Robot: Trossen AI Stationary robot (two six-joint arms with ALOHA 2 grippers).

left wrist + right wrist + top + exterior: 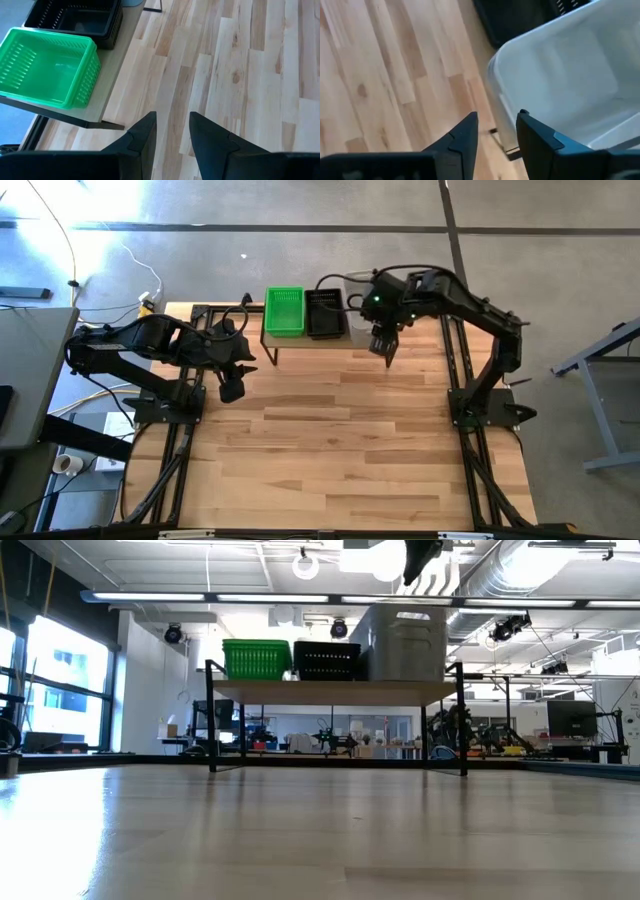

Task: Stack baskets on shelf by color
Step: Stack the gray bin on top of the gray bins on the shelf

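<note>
Right gripper (496, 131), fingers slightly parted and empty, beside grey baskets (570, 80) on shelf (335, 692); risk: clipping stack when withdrawing; left gripper (172, 131) likewise empty.

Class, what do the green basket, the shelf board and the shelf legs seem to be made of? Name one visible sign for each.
Green basket: likely moulded plastic, glossy and uniformly bright, with slotted walls.
Shelf board: seemingly light wood or wood-look board, pale, flat and matte.
Shelf legs: probably black metal, very thin and straight.
</note>
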